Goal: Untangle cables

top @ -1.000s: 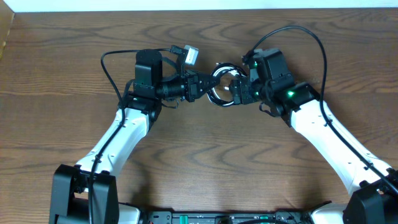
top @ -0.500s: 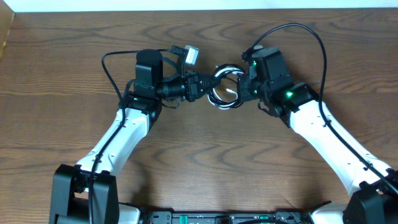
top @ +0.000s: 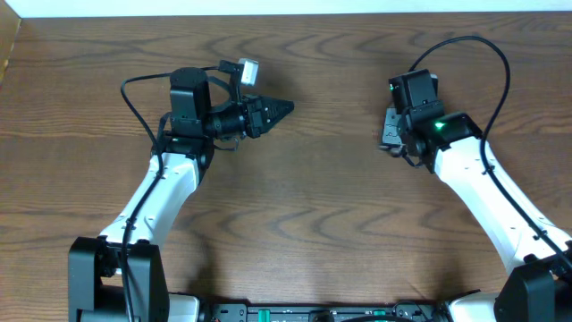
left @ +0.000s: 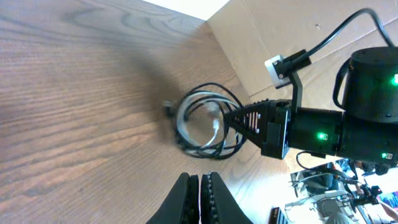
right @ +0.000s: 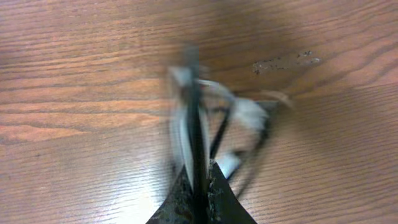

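Both arms had swung apart since the earlier overhead frame, the left gripper (top: 275, 108) toward 10 o'clock, its jaws together and empty. The right gripper (left: 230, 119), toward 2 o'clock, was clamped on the cables (left: 214, 126). Recommended: lower them, then pull slowly. Only the wrist views showed the cables; overhead hid them.

Surface: brown wood (top: 313, 224), bold wavy grain, soft even sheen.
Far edge: pale white strip (top: 268, 7).
Beside the surface: tan cardboard panel (left: 267, 37).
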You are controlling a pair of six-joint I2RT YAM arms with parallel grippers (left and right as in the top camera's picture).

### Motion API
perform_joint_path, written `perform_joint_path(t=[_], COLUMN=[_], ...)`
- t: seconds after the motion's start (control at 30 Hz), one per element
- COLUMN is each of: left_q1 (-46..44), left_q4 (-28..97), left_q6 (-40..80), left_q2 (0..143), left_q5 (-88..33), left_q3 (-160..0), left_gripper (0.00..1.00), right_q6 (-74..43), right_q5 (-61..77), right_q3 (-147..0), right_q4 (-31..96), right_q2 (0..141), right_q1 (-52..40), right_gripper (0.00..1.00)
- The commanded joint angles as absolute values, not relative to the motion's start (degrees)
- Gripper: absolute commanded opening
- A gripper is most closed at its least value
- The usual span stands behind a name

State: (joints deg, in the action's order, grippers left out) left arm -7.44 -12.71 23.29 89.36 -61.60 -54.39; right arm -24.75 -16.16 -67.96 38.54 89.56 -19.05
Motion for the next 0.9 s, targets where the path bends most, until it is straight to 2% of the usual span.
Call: perform_joint_path(t=[0.0, 0.1, 0.17, 0.2, 0.23, 0.33, 0.4, 0.5, 0.6, 0.73, 0.77, 0.87], left_q1=[-7.6, -7.6, -7.7, -7.8, -7.8, -7.8, -7.8, -7.8, -7.8, -8.2, -8.4, -9.2], left_q4=[-11.7, -10.9, -10.2, -9.5, -8.7, -5.3, -3.1, -0.3, 0.9, 1.1, 1.1, 1.3], left_q6=[22.1, 22.1, 22.1, 22.1, 21.6, 19.4, 17.6, 15.0, 13.9, 13.5, 13.1, 12.4], left_q2=[88.9, 88.9, 88.9, 88.9, 88.9, 88.9, 88.9, 88.9, 89.0, 89.1, 89.1, 89.1], left_q5=[-62.4, -62.4, -62.4, -62.4, -62.4, -62.4, -62.4, -62.4, -62.3, -62.4, -62.4, -62.4], left_q3=[-54.4, -54.4, -54.4, -54.4, -54.4, -54.4, -54.4, -54.4, -54.4, -54.3, -54.3, -54.3], left_gripper=[0.08, 0.08, 0.17, 0.28, 0.34, 0.41, 0.41, 0.41, 0.41, 0.42, 0.42, 0.42], right_q6=[-25.8, -22.7, -19.9, -18.4, -17.4, -18.7, -24.9, -19.0, -20.4, -5.5, -7.0, -14.8], right_q5=[-15.6, -10.8, -5.8, -2.7, 0.2, 3.6, -1.0, 4.6, 3.9, 28.2, 28.9, 19.5], right_q3=[-68.1, -68.1, -68.1, -68.1, -68.1, -68.2, -68.3, -68.3, -68.3, -68.3, -68.3, -68.4], right_q4=[37.9, 36.3, 34.3, 33.0, 31.6, 28.4, 29.2, 28.3, 29.3, 23.9, 22.7, 22.4], right_q2=[89.5, 89.5, 89.5, 89.5, 89.5, 89.4, 89.4, 89.4, 89.3, 89.1, 88.8, 87.2], right_q1=[-19.5, -19.5, -19.6, -19.6, -19.5, -19.3, -18.9, -18.8, -18.8, -18.8, -18.7, -18.7], right_gripper=[0.01, 0.01, 0.01, 0.01, 0.01, 0.01, 0.01, 0.01, 0.01, 0.01, 0.01, 0.01])
